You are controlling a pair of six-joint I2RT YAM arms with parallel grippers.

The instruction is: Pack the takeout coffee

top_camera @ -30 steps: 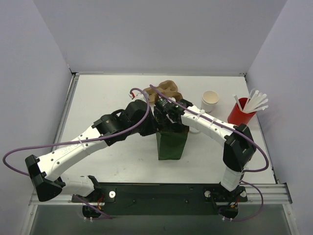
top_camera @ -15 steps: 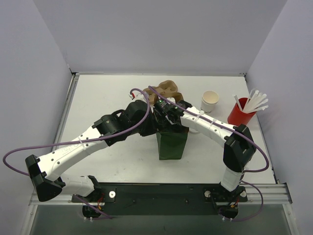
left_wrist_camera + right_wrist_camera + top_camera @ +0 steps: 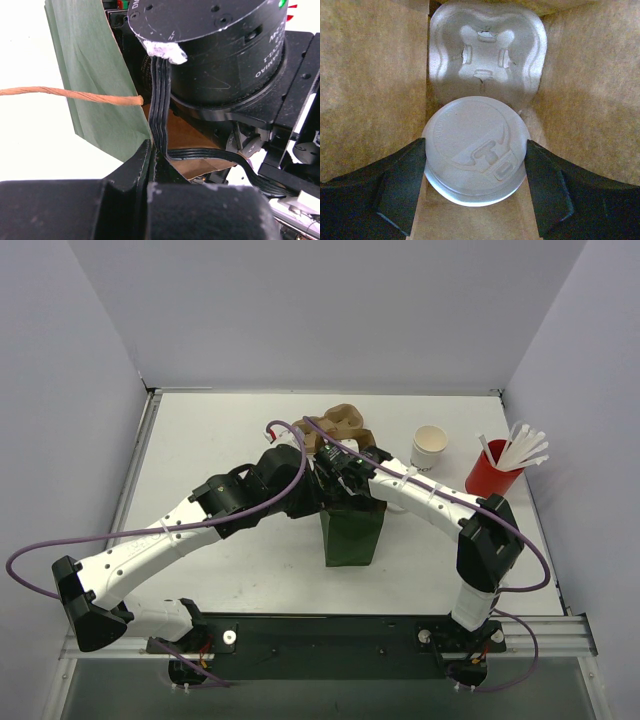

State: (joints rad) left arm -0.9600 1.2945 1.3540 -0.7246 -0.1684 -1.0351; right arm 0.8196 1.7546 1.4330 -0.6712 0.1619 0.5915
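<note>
The takeout coffee (image 3: 476,150) shows its flat white lid from above, down inside the bag. My right gripper (image 3: 475,156) is shut on it, one black finger pressed on each side of the lid. In the top view the right gripper reaches into the mouth of the upright green paper bag (image 3: 352,535), so the cup is hidden there. My left gripper (image 3: 152,155) is shut on the bag's (image 3: 95,75) rim, with the paper edge pinched between its jaws. From the top, the left gripper (image 3: 320,492) sits at the bag's left upper edge.
A grey moulded cup tray (image 3: 485,55) lies in the bag beyond the cup, between brown inner walls (image 3: 370,75). A brown cup carrier (image 3: 340,422) lies behind the bag. A white cup with a tan inside (image 3: 430,445) and a red cup of straws (image 3: 492,475) stand at right.
The right wrist has stayed in place over the bag's mouth. The left arm and the bag have stayed still.
</note>
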